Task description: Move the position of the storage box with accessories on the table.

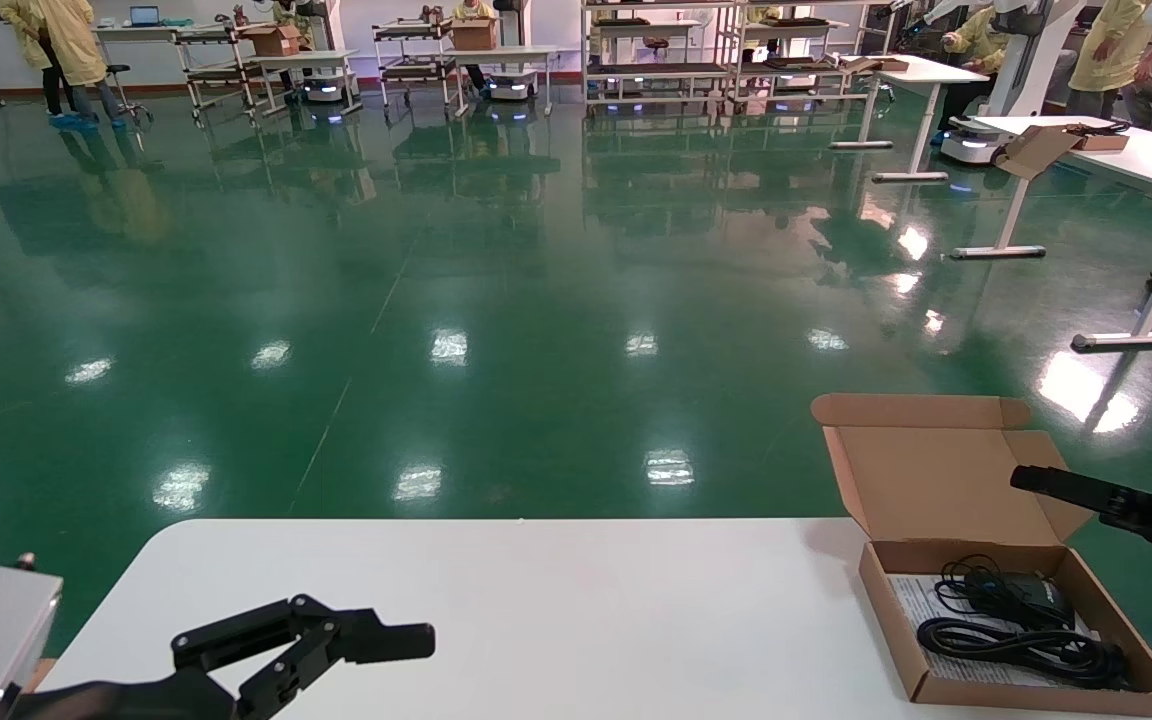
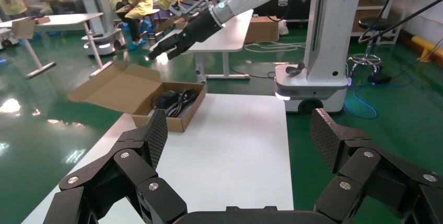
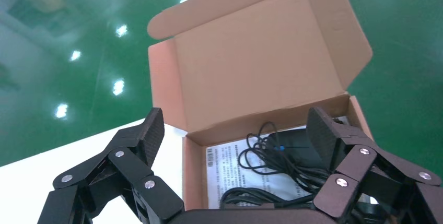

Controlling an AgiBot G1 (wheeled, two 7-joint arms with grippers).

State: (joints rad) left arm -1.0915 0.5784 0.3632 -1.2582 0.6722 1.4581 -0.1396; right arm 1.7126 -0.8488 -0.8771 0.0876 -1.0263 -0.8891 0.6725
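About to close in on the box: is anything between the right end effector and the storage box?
Nothing visible. The right end effector hangs open above the storage box, whose lid stands open behind it; the cables, a black device and a printed sheet lie inside.

The storage box (image 1: 1016, 610) sits on the table's (image 1: 536, 600) right end, cables (image 1: 1021, 640) inside.

A robotics lab hall: glossy green floor (image 1: 356, 300), rows of metal racks (image 1: 656, 50) at twelve o'clock, yellow-coated staff (image 1: 66, 45), wheeled robot bases (image 1: 976, 145).
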